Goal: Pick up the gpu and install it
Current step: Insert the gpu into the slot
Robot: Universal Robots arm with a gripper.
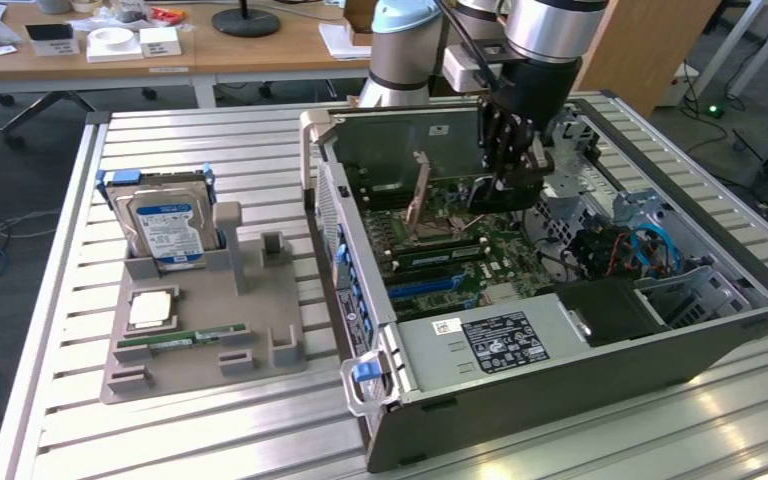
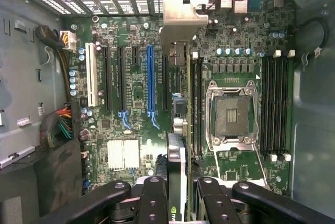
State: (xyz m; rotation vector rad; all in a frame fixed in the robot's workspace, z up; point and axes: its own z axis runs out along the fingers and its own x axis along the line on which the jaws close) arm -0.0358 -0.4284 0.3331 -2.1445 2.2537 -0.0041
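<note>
A slatted metal table [image 1: 197, 440] carries an open computer case [image 1: 598, 390], which lies on its side with its interior facing up. The robot arm [image 1: 544, 40] reaches down into the case from above its rear half. On the case floor lies the green motherboard [image 2: 136, 77]. Outside the case, on the exterior view's left, a grey fixture tray [image 1: 277, 300] rests on the table close beside the case wall. On the tray's part farthest from the case, a silver hard drive [image 1: 171, 230] with a blue label stands upright. Inside the case, the gpu [image 2: 176, 156] is held on edge above the motherboard, its silver end bracket [image 2: 180, 20] toward the case's slotted rear wall. Whether its lower edge touches a slot cannot be told. The gripper [image 1: 502, 188] is closed on the gpu, one black finger [image 2: 152, 198] on each face of the card. A narrow green RAM stick [image 1: 184, 340] lies flat on the tray. In the case, the bare processor socket [image 2: 230, 111] sits beside the gpu, and a long blue slot [image 2: 151, 77] lies on the card's other side.
</note>
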